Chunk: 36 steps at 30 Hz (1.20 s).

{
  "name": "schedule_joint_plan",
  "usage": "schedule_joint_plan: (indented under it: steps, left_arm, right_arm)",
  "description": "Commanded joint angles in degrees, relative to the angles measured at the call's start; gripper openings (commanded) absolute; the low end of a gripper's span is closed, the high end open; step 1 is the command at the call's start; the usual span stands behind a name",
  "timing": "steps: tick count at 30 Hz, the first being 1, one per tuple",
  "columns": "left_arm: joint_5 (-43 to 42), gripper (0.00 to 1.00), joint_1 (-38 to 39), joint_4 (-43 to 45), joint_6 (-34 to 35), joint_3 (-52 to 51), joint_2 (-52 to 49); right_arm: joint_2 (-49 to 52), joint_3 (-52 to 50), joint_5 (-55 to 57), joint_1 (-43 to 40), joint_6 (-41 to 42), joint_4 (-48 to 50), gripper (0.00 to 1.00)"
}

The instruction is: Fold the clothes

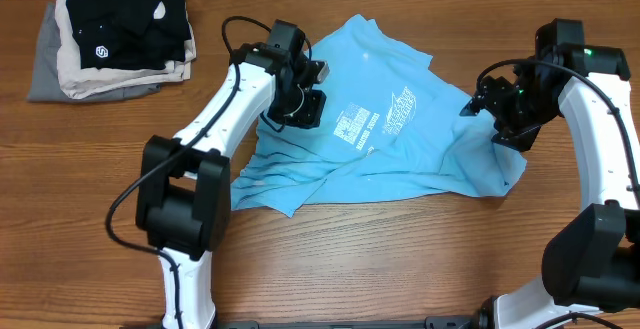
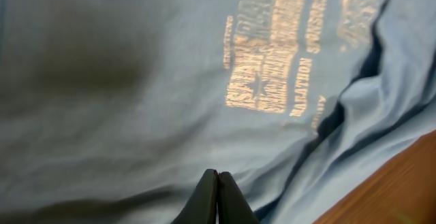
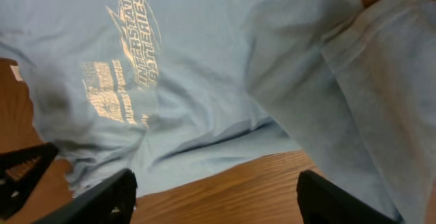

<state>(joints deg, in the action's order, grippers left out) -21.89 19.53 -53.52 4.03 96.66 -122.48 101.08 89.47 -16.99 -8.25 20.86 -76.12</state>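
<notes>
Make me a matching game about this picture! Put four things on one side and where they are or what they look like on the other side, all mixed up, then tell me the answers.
Things:
1. blue T-shirt
2. black top
3. left gripper
4. right gripper

Places and states:
A. fingers wide apart
B. lying crumpled in the middle of the table
C. fingers pressed together
D. on top of the folded pile

Pairs: 1-B, 2-D, 3-C, 4-A
</notes>
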Motion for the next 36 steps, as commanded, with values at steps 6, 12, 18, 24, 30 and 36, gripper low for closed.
schedule_joint_plan:
  steps: [6, 12, 18, 24, 30, 36]
  left_arm:
    - [-0.24, 0.04, 0.37, -0.15, 0.68, -0.87, -6.62]
    - [1.2, 0.04, 0.31, 0.0, 0.7, -0.87, -7.54]
    - [6.03, 0.04, 0.09, -0.81, 0.92, -0.87, -7.54]
    - [5.97, 0.04, -0.46, -0.72, 0.92, -0.87, -7.54]
    - [5.95, 0.04, -0.9, -1.16, 0.94, -0.87, -7.54]
    - [5.81, 0.04, -2.58, -2.29, 0.92, -0.42, -7.52]
  right_arm:
    - [1.01, -0.9, 4.5, 0.07, 0.37, -1.4, 0.8]
    - [1.07, -7.82, 10.54, -0.04, 3.5, 0.96, 0.85]
    - [1.14, -15.43, 17.55, -1.29, 7.93, 5.22, 0.91]
    - [1.18, -17.9, 17.84, -2.6, 7.98, 9.33, 0.67]
    - [1.16, -17.9, 19.12, -4.74, 9.9, 10.43, 0.04]
    - [1.16, -17.53, 22.32, -9.79, 10.91, 10.29, 0.04]
